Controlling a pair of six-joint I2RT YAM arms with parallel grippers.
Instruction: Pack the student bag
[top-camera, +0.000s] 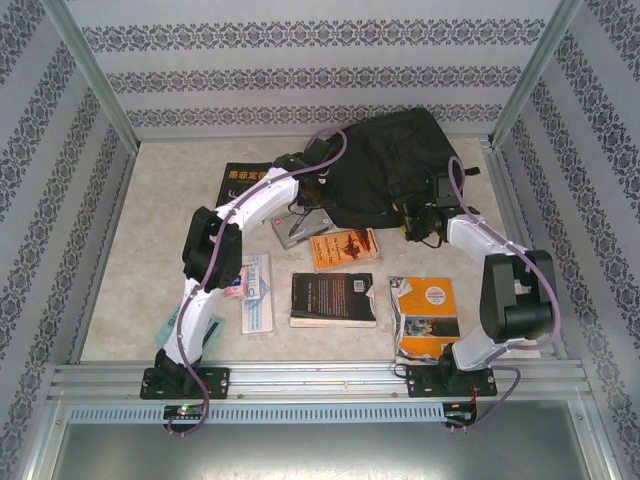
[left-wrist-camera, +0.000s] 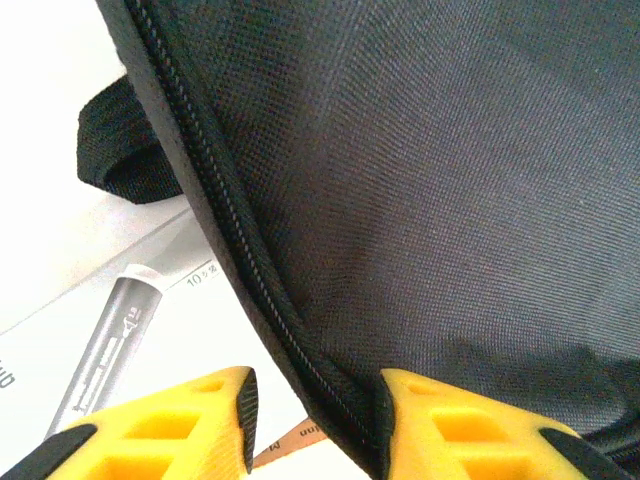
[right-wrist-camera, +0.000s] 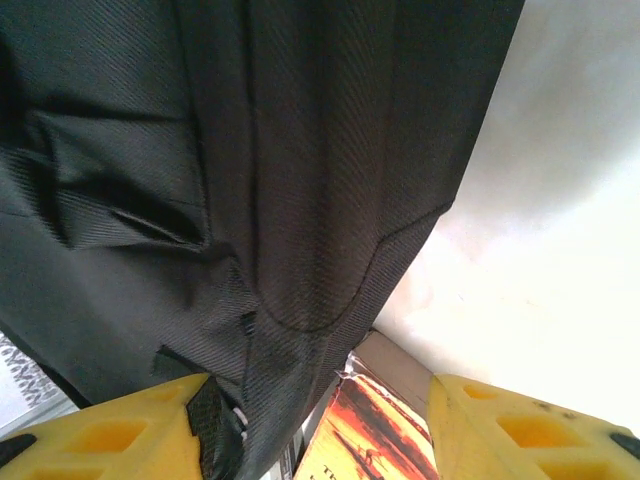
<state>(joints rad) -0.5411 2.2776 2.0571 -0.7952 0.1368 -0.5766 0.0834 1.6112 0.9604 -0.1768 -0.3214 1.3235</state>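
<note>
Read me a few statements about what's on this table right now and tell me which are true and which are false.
1. The backpack lies at the far side of the table. True.
2. The black book is inside the backpack. False: it lies on the table, nearer the arm bases.
3. The left end effector has the backpack's zipper between its fingers. True.
4. The orange book stands upright against the wall. False: it lies flat on the table, near the backpack.
5. Backpack fabric sits between the fingers of the right end effector. True.
</note>
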